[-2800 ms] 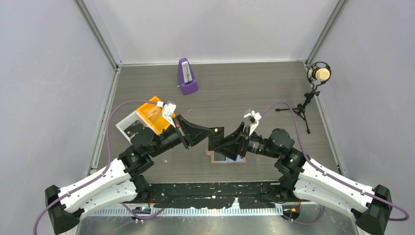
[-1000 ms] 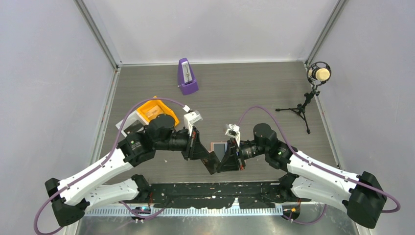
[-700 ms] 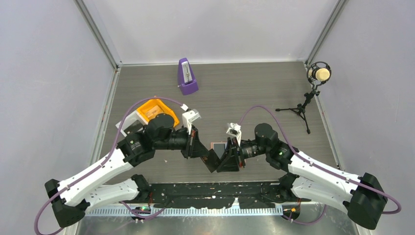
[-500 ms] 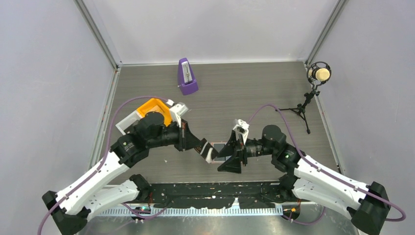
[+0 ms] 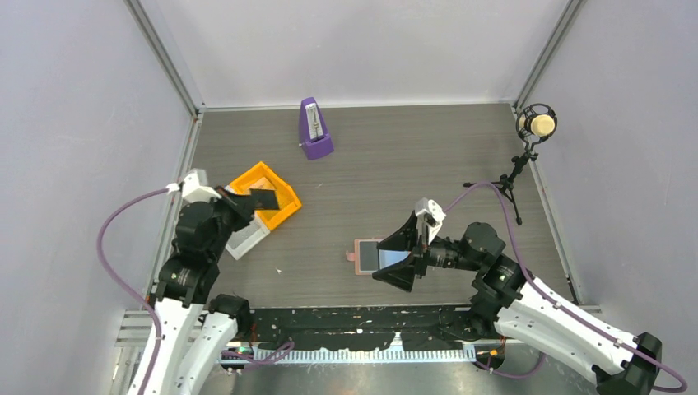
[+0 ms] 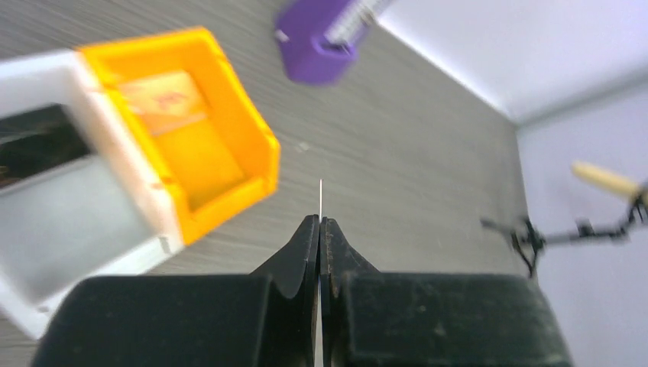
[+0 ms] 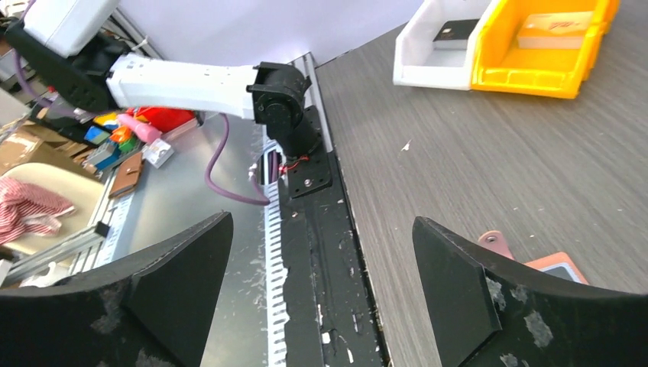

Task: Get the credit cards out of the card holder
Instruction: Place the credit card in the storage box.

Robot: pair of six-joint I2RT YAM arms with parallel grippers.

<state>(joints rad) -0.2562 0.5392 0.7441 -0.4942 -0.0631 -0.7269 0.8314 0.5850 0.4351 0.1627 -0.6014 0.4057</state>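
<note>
Grey wood-grain table (image 5: 395, 164) fills your workspace, and most of it around the task is bare. On the left sit an orange bin (image 5: 282, 212) and, touching its near side, a white bin (image 5: 247, 239). The right wrist view shows a tan block in the orange one and a dark item in the white one. A purple metronome (image 5: 315, 129) stands near the far edge, and a microphone on a small tripod (image 5: 533, 125) stands at the far right corner, well apart from both arms.

Nothing lies between your right gripper (image 5: 380, 260) and the card holder (image 5: 366, 253). The holder lies flat and spread on the table near the front edge, blue-grey face up, with its tab (image 5: 349, 256) pointing left. The right gripper's fingers (image 7: 458, 290) are spread wide, high above the table, and from overhead they overlap the holder's right part. They do not touch it.

Your left gripper (image 5: 247, 200) is drawn back to the left, fingers pressed together on a dark card (image 5: 265, 198), well apart from the holder. From overhead that card overlaps the orange bin. The left wrist view shows it only as a thin edge (image 6: 321, 197) beyond the fingertips.
</note>
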